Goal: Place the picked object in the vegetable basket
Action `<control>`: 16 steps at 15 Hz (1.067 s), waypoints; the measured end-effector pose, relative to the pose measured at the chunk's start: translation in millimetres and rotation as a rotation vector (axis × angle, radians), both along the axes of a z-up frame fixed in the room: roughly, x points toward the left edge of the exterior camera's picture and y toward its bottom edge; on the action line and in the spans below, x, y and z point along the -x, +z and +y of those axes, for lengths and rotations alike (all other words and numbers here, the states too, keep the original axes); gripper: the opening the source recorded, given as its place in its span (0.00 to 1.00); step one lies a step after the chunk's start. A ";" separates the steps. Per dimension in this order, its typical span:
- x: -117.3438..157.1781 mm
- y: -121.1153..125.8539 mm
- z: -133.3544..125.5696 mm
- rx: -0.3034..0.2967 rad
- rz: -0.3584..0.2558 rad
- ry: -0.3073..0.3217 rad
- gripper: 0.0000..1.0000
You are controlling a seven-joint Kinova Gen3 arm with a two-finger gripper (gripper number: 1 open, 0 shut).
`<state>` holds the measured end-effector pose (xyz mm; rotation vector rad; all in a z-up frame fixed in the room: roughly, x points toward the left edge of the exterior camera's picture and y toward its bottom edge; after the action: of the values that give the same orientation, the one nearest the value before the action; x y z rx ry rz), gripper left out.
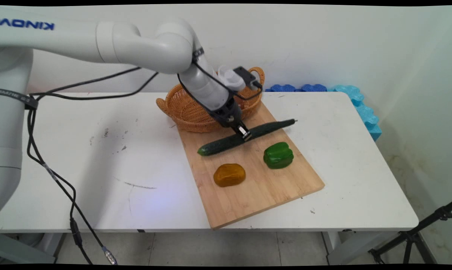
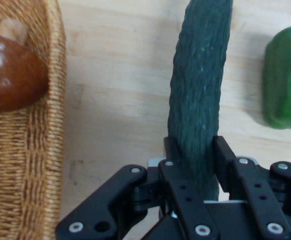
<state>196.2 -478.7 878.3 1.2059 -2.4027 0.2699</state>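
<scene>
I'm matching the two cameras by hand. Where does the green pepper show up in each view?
Main view: the green pepper sits on the cutting board, right of centre, on the near side of the cucumber.
Hand view: the pepper is cut off by the right edge, right of the cucumber.
Shared landmark: the cucumber, with the end effector closed around it.

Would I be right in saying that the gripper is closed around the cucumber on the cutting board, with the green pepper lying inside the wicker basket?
Not quite: the green pepper lies on the cutting board, beside the cucumber, not inside the wicker basket, as the main view shows. The rest holds: the gripper is closed around the cucumber on the board.
</scene>
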 end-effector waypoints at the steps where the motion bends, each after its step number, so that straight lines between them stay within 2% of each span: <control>1: -2.0 12.6 1.5 0.007 0.006 -0.004 0.00; 6: -19.3 82.9 7.0 0.050 0.047 -0.008 0.00; 10: -48.6 132.7 1.1 0.098 0.054 0.012 0.00; 13: -74.9 152.8 -10.0 0.124 0.034 0.043 0.00; 16: -100.8 157.2 -23.7 0.133 -0.002 0.083 0.00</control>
<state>297.0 -502.4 1035.5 1.2461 -2.2993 0.4493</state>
